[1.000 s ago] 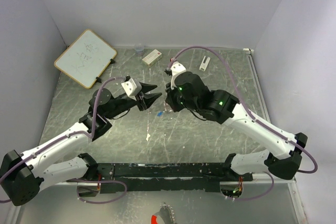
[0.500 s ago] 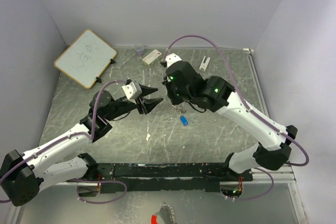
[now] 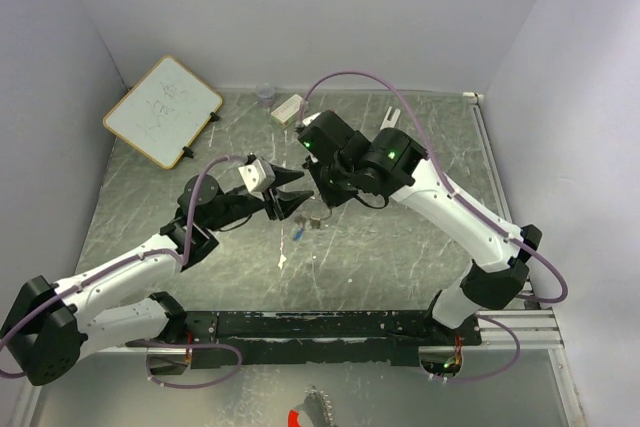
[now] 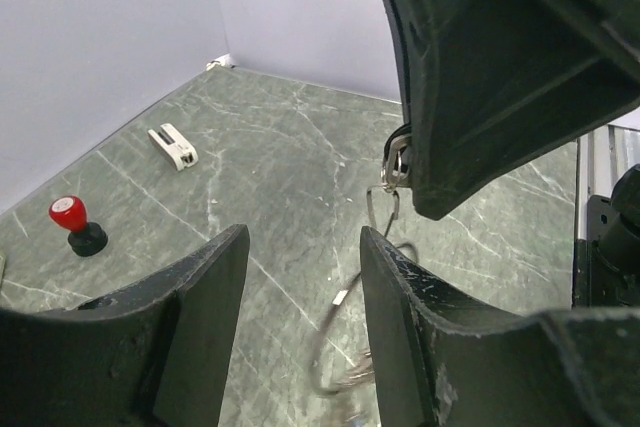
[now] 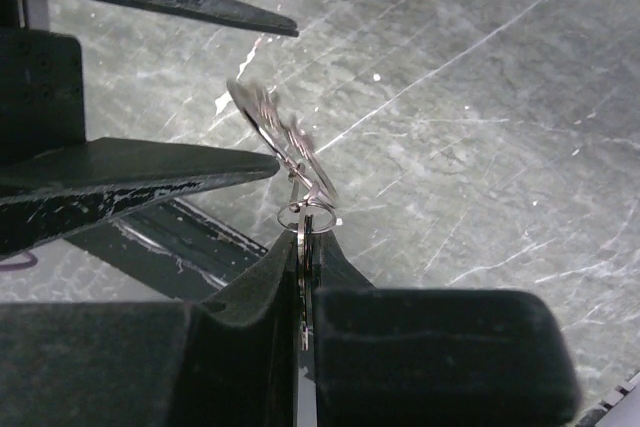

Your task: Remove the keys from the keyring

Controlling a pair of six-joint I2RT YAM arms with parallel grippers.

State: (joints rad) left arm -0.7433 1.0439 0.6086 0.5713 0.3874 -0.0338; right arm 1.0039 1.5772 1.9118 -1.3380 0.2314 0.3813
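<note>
**Hand states.** The right hand is closed. A thin flat metal piece is pinched edge-on between its fingertips. It is judged to be 1 of the keys, though this cannot be confirmed. The left hand is held partly open, with a clear gap between its 2 fingers. Nothing is gripped in it.

**Position of the task item.** The keyring is carried clear of the bench, attached by a small ring just ahead of the right fingertips. In the right wrist view, the loop runs forward from those fingertips and ends below the tips of the left fingers. It lies ahead of and below the gap between them and no contact is visible. In the left wrist view, the loop is seen ahead of and below the gap, blurred. From above, the blue-headed key and the silver pieces are seen hanging below the point where the 2 hands meet.

**Governing relation.** The 2 hands are set tip to tip, nearly touching, with the bunch hanging from the right fingertips.

- The long axis of the bunch runs down from the right fingertips.
- The loop is presented edge-on to the right hand.
- The left hand is the free hand and is near the loop but not yet at it.

A short advance and a closing of the left fingers on the wire is judged sufficient. The wire is thin, so a slip or a missed pinch is the likely fault.
</note>
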